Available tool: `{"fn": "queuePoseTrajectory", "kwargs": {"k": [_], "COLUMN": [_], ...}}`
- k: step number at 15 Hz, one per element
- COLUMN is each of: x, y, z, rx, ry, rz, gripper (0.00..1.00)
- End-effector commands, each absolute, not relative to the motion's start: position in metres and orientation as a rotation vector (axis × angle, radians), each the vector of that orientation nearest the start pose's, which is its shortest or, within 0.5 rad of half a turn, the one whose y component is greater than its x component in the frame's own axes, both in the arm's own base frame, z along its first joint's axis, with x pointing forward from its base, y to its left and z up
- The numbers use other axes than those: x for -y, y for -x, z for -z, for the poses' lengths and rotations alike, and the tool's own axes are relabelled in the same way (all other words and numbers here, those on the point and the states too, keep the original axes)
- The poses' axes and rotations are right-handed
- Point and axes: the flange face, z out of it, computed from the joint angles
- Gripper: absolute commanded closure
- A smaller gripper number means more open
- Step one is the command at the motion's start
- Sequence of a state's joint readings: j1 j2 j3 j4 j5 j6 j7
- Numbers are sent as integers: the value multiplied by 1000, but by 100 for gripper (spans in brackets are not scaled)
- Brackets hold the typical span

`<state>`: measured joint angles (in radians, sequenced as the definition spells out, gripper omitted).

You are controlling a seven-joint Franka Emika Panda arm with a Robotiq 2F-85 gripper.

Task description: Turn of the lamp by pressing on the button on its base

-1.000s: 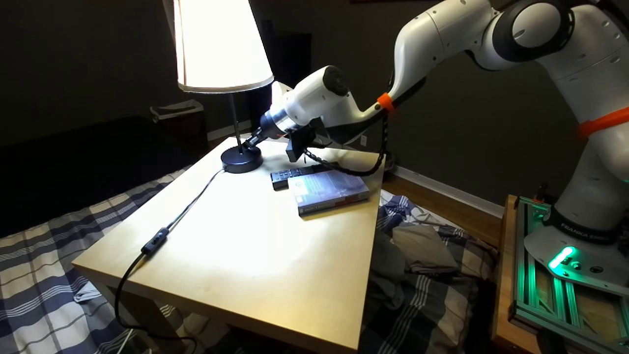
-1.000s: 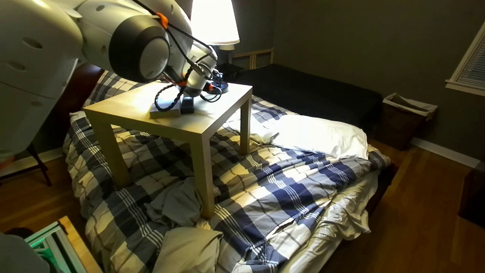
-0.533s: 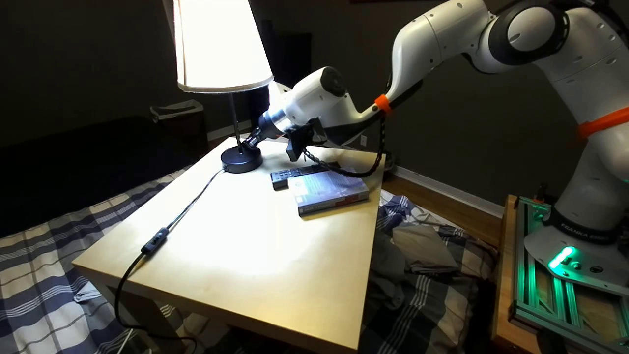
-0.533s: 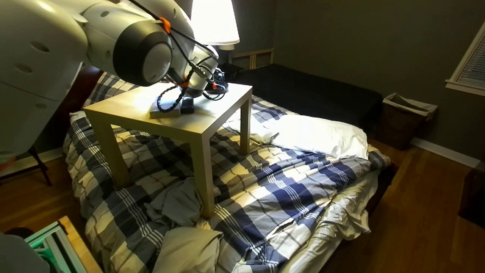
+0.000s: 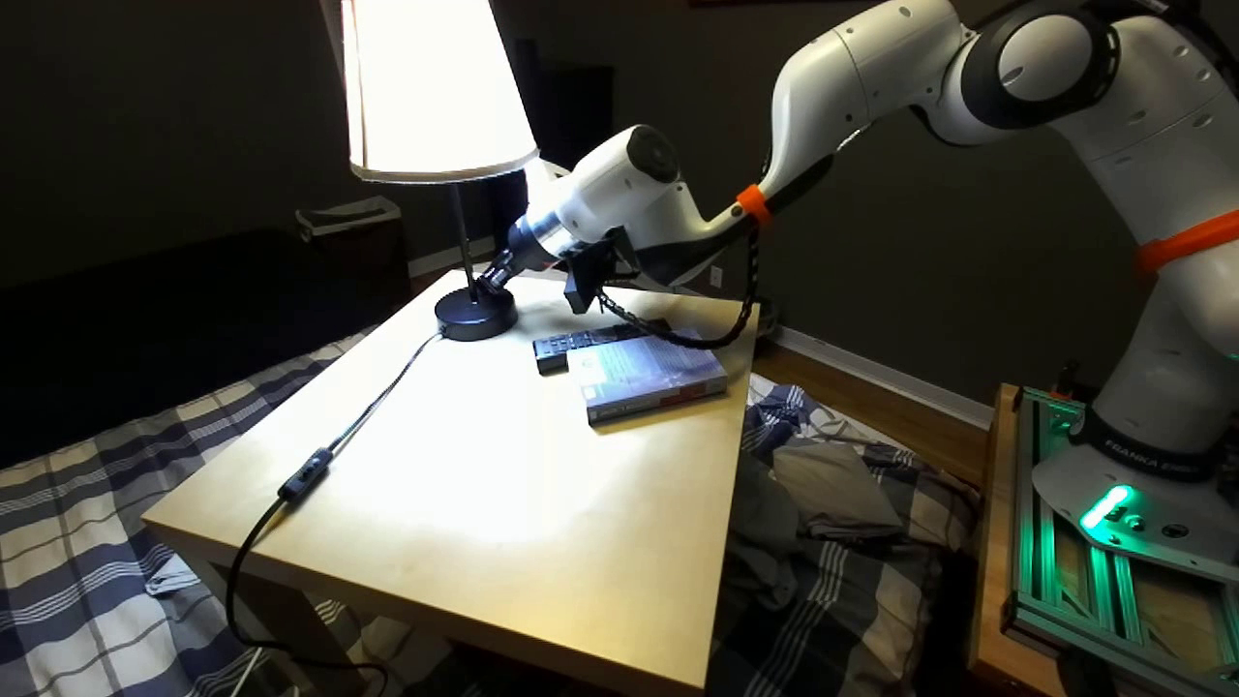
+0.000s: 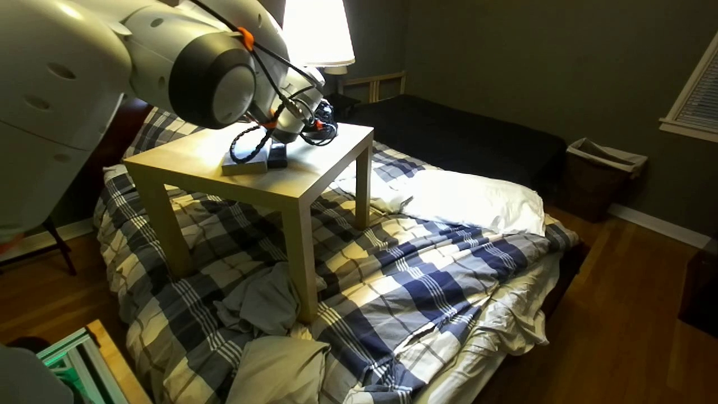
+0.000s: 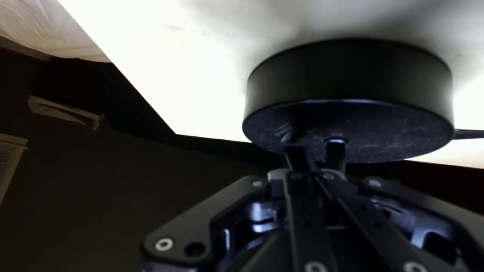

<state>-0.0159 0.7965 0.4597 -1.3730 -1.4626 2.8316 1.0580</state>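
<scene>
- In an exterior view, the lamp point(image 5: 447, 140) stands upright on the bench point(image 5: 523, 503), its shade point(image 5: 431, 77) glowing white, while my arm point(image 5: 842, 92) slants down with the tool point(image 5: 491, 284) at the round black base point(image 5: 474, 321), just beside the post point(image 5: 463, 232).
- There too, a cord point(image 5: 382, 399) with an inline switch point(image 5: 306, 472) runs from the base across the bench and over its edge; a remote point(image 5: 586, 343) lies right beside a book point(image 5: 647, 373), below my arm's looping cable point(image 5: 711, 342).
- In an exterior view, the bench stands on a plaid bed point(image 6: 404, 292), the lit shade rising partly behind my arm; the tool is dark and crowded by cable here, its fingers unreadable. A white pillow point(image 6: 474, 199) lies on the bed, with a lined bin point(image 6: 600, 182) beyond.
- In the wrist view, the base appears upside down, and the tool is clenched, its two fingers point(image 7: 299, 160) together, tips right at the base's top face and just beside the post. Whether they touch it I cannot tell; what lies at the tips is too dark to make out.
</scene>
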Motion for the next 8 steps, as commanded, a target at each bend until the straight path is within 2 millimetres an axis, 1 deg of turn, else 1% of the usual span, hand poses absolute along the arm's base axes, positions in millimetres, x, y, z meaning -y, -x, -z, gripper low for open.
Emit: {"fn": "queuePoseTrajectory", "kwargs": {"k": [1, 8], "x": [-286, -283], "y": [-705, -708], "z": [-337, -338], "rx": [552, 591], "ry": [2793, 2829], "rz": [1384, 1357], "gripper": [100, 100]}}
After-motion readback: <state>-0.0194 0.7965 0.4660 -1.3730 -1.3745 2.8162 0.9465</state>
